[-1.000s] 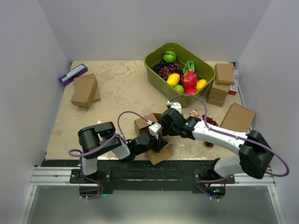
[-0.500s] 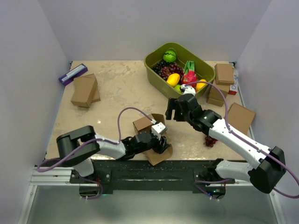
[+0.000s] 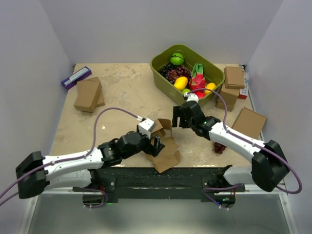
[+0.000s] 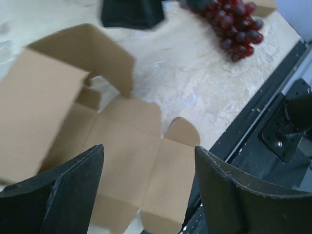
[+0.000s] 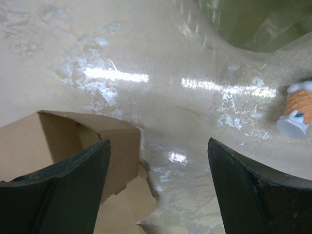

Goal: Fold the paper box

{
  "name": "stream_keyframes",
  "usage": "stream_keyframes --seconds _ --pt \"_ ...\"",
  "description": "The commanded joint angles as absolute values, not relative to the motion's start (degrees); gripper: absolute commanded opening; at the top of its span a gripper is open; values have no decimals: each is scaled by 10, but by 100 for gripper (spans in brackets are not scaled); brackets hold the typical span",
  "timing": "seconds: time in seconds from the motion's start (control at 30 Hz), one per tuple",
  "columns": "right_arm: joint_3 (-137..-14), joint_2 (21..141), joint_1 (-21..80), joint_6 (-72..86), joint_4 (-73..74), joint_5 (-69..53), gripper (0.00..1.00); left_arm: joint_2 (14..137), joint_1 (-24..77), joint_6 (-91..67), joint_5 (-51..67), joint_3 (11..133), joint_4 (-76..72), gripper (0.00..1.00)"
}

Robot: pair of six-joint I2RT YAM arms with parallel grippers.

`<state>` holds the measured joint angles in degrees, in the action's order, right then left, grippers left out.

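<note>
Paper box (image 3: 167,152) released; both jaws opened, right arm (image 3: 229,136) moved farther out.

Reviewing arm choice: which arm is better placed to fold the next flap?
Probably left. The left gripper, open, hangs directly over the flat panels of the paper box; the right gripper, also open, sits beside its raised flap, mostly over table.

paper box (image 4: 126,141) blurred and cut off (left wrist view), orange-and-white object (image 5: 296,109) cropped at right edge (right wrist view)
</note>
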<state>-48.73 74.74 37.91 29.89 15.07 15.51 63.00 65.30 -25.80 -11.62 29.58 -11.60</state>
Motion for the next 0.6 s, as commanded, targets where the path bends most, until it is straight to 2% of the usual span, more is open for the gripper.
stream_keyframes --seconds 0.0,0.3,0.57 --pt "-477 750 379 282 83 168 84 534 590 -335 -145 329 58 79" --pt "-508 794 377 282 99 203 83 395 502 -377 -166 306 142 91" --pt "-561 836 373 279 111 200 82 415 429 -396 -74 257 66 91"
